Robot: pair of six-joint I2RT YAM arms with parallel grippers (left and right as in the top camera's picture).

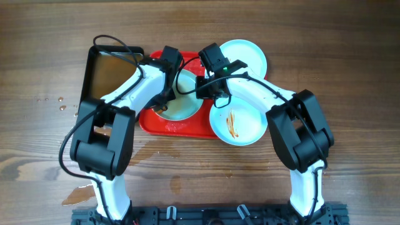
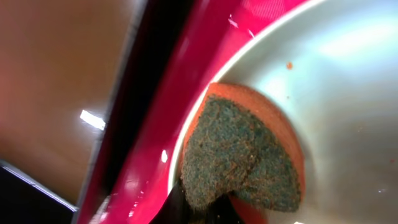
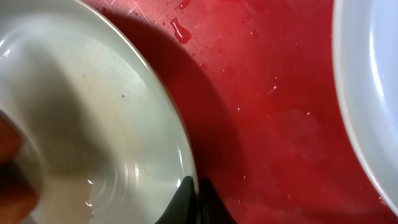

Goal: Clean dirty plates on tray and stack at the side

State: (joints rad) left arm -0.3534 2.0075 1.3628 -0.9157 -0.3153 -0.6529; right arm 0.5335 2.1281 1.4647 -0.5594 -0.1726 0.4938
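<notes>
A pale plate (image 1: 186,106) lies on the left half of the red tray (image 1: 181,128). My left gripper (image 1: 164,103) is shut on an orange sponge with a green scouring face (image 2: 239,155). The sponge presses on that plate (image 2: 336,93) near its rim, beside the tray's lip (image 2: 186,106). My right gripper (image 1: 209,89) is shut on the same plate's rim (image 3: 189,168), with one finger inside and one outside (image 3: 194,199). A second plate (image 1: 236,122) with orange-brown streaks sits at the tray's right end. A third, clean-looking plate (image 1: 245,55) lies at the back right.
A black pan of brownish water (image 1: 106,72) stands against the tray's left side. Water drops (image 1: 60,103) and a puddle (image 1: 81,195) lie on the wooden table. The tray floor (image 3: 267,124) is wet, and another plate's edge (image 3: 373,81) shows at the right.
</notes>
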